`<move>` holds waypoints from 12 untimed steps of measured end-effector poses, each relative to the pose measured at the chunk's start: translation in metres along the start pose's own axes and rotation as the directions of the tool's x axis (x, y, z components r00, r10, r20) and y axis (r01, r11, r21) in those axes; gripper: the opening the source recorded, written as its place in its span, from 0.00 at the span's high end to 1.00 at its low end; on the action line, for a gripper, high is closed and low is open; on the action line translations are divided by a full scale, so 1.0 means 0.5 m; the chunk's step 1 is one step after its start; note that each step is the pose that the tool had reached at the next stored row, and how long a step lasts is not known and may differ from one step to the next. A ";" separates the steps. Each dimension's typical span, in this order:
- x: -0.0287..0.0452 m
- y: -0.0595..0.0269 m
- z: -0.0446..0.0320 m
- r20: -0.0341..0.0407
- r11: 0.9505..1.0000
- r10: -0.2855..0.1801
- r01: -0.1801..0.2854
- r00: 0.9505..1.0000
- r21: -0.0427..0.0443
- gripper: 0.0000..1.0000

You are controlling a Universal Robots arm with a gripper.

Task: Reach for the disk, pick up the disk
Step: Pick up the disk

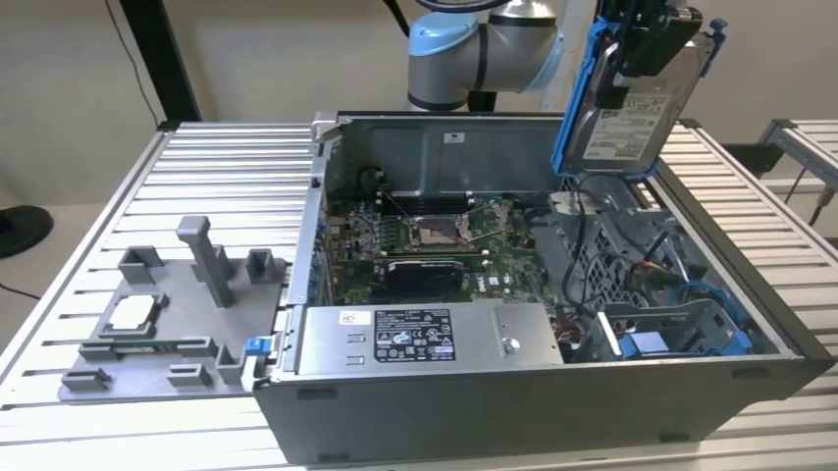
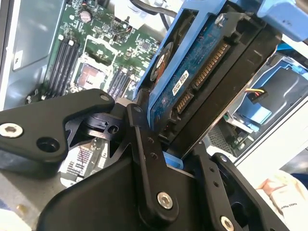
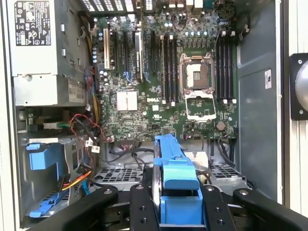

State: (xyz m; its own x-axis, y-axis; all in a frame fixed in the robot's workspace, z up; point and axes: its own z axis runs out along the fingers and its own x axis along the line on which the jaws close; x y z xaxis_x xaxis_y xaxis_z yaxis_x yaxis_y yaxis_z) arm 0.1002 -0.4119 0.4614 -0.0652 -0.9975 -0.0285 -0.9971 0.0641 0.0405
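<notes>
while lifted, disk (image 1: 629,108) between fingers (image 2: 144,159)

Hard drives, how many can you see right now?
1. The disk is gripped by the pincer, held up above the open computer case, toward the exterior view's right. The drive cage with blue brackets below it may hide another.

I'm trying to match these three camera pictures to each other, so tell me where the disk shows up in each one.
Exterior view: the disk hangs on edge in the gripper, above the open computer case.
Second wrist view: the disk shows its blue circuit-board side, clamped between the black fingers.
First wrist view: the disk is seen edge-on with its blue bracket, between the fingers.
Shared landmark: the empty processor socket.
</notes>
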 end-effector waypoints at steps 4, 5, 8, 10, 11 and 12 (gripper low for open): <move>0.002 0.000 0.000 0.000 1.000 0.000 0.000 1.000 0.000 1.00; 0.004 0.000 0.000 0.000 1.000 0.000 0.000 1.000 0.000 1.00; 0.008 -0.001 0.000 0.000 1.000 0.000 0.000 1.000 0.000 1.00; 0.011 -0.001 0.000 0.000 1.000 0.000 0.000 1.000 0.000 1.00; 0.013 -0.001 0.000 0.000 1.000 0.000 0.000 1.000 0.000 1.00; 0.014 -0.001 0.000 0.000 1.000 0.000 0.000 1.000 0.000 1.00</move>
State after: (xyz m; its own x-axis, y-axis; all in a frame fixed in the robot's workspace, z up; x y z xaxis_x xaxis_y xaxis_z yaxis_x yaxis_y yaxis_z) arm 0.1002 -0.4190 0.4614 -0.0652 -0.9975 -0.0286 -0.9971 0.0641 0.0406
